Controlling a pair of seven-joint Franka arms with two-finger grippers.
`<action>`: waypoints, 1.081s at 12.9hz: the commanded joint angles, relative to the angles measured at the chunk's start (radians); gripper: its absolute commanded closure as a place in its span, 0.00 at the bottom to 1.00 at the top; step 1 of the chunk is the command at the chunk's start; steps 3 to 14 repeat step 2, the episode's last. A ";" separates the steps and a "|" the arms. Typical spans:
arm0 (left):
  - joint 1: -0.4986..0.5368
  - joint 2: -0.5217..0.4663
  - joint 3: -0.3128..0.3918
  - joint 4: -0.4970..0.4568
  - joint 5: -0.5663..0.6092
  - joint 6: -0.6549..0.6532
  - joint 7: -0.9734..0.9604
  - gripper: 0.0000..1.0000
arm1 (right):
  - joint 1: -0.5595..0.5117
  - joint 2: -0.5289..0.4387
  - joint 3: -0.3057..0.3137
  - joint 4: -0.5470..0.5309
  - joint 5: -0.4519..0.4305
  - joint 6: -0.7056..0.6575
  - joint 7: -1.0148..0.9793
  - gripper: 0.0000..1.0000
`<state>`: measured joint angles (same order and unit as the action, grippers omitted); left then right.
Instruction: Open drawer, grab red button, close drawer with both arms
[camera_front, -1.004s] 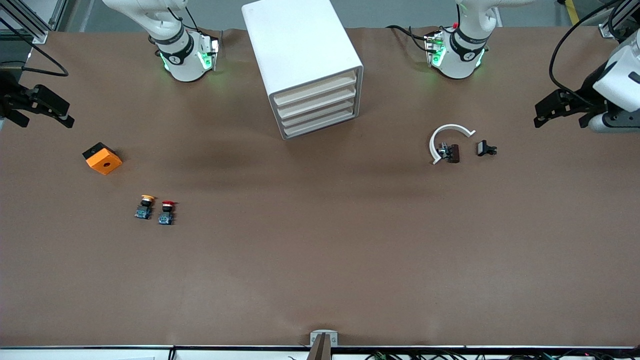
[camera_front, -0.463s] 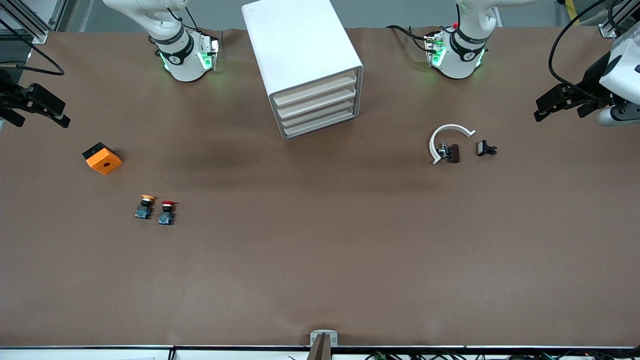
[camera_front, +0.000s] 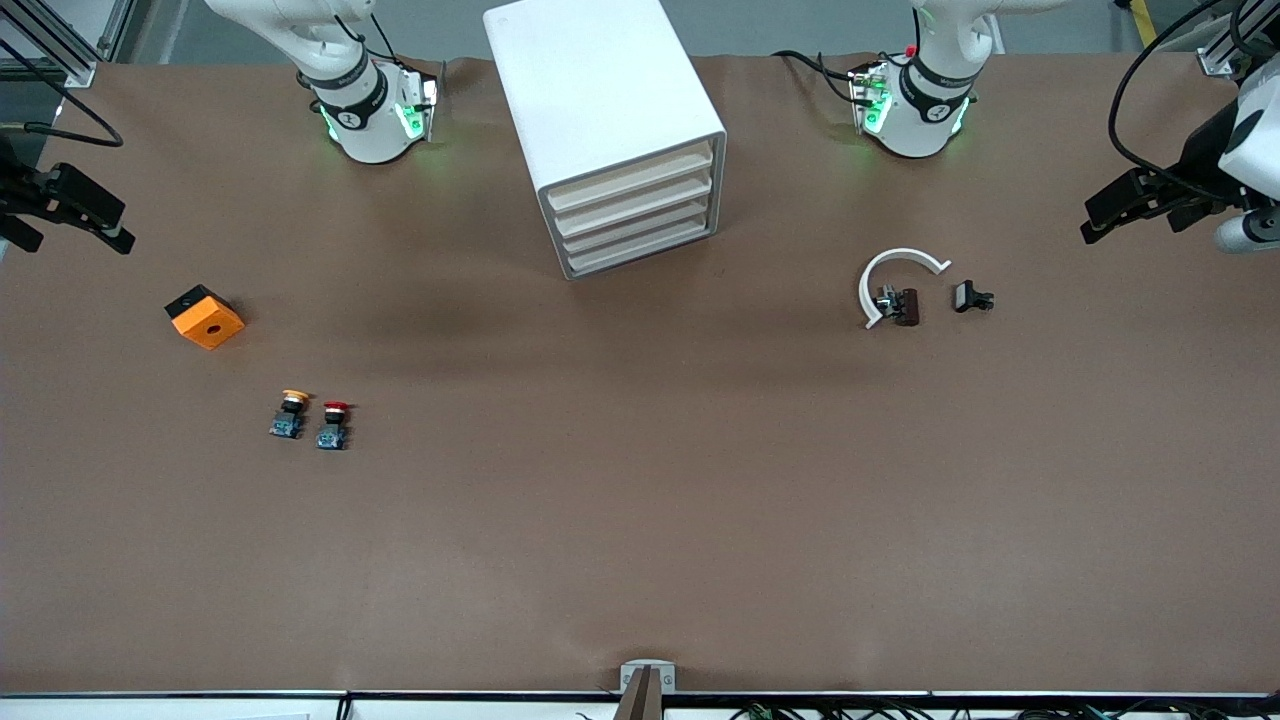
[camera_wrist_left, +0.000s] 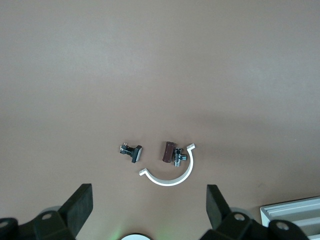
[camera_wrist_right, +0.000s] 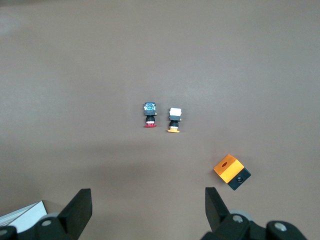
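Observation:
The red-capped button (camera_front: 333, 425) (camera_wrist_right: 149, 115) lies on the brown table toward the right arm's end, beside an orange-yellow-capped one (camera_front: 290, 413) (camera_wrist_right: 174, 120). A white cabinet (camera_front: 600, 110) stands between the arm bases; all of its drawers (camera_front: 635, 215) are closed. My right gripper (camera_front: 72, 232) (camera_wrist_right: 148, 207) hangs open and empty over the table's edge at the right arm's end. My left gripper (camera_front: 1135, 222) (camera_wrist_left: 148, 207) hangs open and empty over the left arm's end.
An orange block (camera_front: 205, 316) (camera_wrist_right: 231, 171) lies farther from the front camera than the buttons. A white C-shaped ring (camera_front: 895, 275) (camera_wrist_left: 170, 175), a brown part (camera_front: 905, 305) and a black clip (camera_front: 972, 297) lie toward the left arm's end.
Both grippers have drifted a little farther out toward their own ends of the table. Nothing on the table has moved.

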<state>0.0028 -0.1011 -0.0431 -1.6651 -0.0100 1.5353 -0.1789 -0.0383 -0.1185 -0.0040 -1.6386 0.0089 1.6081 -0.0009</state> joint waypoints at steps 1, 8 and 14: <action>0.003 0.017 -0.003 0.036 0.019 -0.026 -0.001 0.00 | -0.018 -0.003 0.016 0.008 0.006 -0.002 0.006 0.00; 0.003 0.017 -0.003 0.036 0.019 -0.027 -0.001 0.00 | -0.018 -0.003 0.015 0.008 0.006 -0.001 0.006 0.00; 0.003 0.017 -0.003 0.036 0.019 -0.027 -0.001 0.00 | -0.018 -0.003 0.015 0.008 0.006 -0.001 0.006 0.00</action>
